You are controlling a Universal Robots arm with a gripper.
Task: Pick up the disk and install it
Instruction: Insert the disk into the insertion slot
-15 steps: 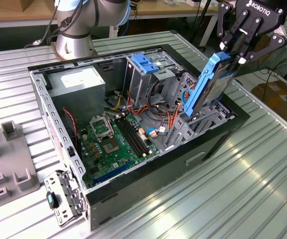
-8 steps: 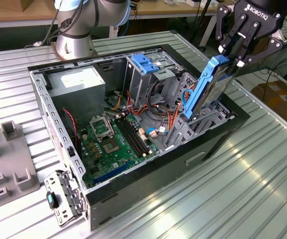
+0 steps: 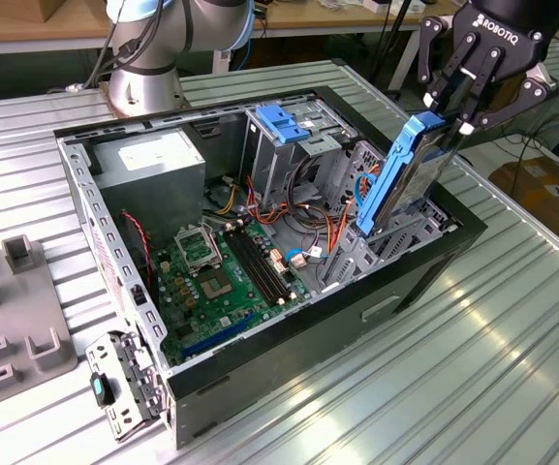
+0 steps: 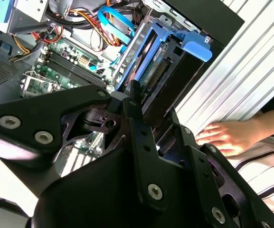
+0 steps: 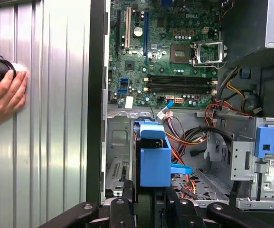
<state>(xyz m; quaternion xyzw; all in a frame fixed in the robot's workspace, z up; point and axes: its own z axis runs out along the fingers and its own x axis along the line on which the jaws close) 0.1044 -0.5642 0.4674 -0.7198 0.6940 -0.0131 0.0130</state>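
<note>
The disk, a flat drive in a blue plastic frame, stands on edge and tilted, its lower end down in the drive bay at the front corner of the open computer case. My gripper is above it, shut on its upper end. In the first wrist view I look down the disk's blue frame from above, with the black fingers beside it. In the second wrist view the disk reaches away from the black fingers into the bay.
Inside the case are a green motherboard, a grey power-supply box, a metal cage with a blue latch and loose orange and red cables. A person's hand rests on the ribbed metal table beside the case. A grey fixture stands at the exterior view's left.
</note>
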